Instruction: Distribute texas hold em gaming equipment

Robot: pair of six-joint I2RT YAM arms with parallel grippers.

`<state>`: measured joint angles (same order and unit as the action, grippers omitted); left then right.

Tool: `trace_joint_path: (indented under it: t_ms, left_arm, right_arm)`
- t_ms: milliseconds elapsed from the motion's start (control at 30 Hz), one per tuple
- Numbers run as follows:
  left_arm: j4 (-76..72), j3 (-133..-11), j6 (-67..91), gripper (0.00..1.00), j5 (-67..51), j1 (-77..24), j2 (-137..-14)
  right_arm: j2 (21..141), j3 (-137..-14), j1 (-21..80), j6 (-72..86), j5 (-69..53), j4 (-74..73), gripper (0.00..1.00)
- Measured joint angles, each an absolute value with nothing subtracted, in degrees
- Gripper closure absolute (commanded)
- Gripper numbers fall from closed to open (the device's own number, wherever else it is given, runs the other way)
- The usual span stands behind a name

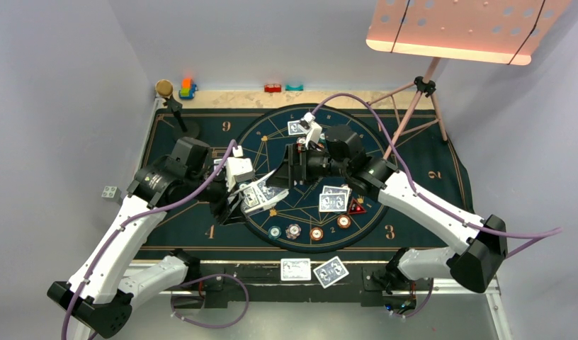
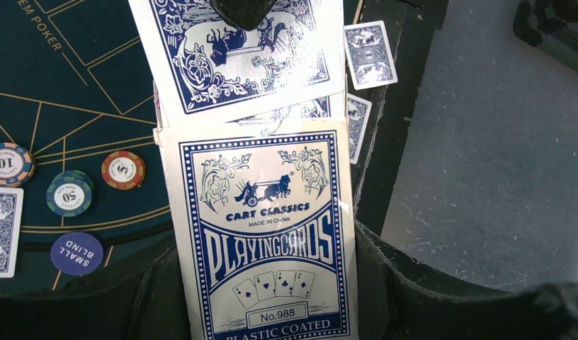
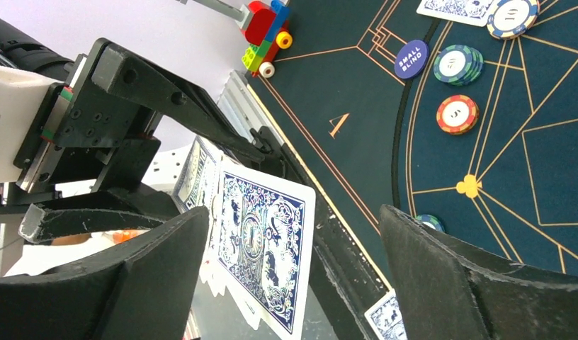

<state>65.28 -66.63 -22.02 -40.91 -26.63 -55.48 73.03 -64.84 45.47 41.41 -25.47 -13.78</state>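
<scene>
My left gripper [image 1: 238, 198] is shut on a white-and-blue playing-card box [image 2: 265, 241], held above the mat's near left part. A blue-backed card [image 2: 236, 49] sticks out of the box's top. My right gripper [image 3: 293, 227] is open, and that card [image 3: 261, 258] stands between its fingers, nearer the left one. Other cards lie on the mat [image 1: 333, 198], far on the circle [image 1: 298, 127] and at the near edge [image 1: 295, 269]. Chips [image 1: 294, 230] sit in a row near the circle's front. A red triangular marker [image 1: 355, 207] lies beside the card pair.
A black stand with a cork top [image 1: 163, 88] and toy blocks [image 1: 188, 88] are at the back left. Small red [image 1: 273, 88] and teal [image 1: 294, 87] blocks sit at the back edge. A tripod [image 1: 421, 92] holds a peach panel [image 1: 463, 28] at the back right.
</scene>
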Motion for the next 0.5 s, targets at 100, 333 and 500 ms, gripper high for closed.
trace_joint_path:
  t_ms: [100, 333, 500]
  left_arm:
    - [65.28, -66.63, -22.0, 1.0, -40.82, -26.63, -55.48]
    - [65.28, -66.63, -22.0, 1.0, -40.14, -26.63, -55.51]
    - [65.41, -66.63, -21.98, 1.0, -39.35, -26.63, -55.59]
  right_arm:
    - [73.03, -64.84, 45.47, 41.56, -25.28, -13.82, 0.22]
    - [73.03, -64.86, 45.47, 41.3, -24.6, -15.9, 0.41]
    - [73.01, -65.45, 45.5, 41.01, -23.55, -16.64, 0.56]
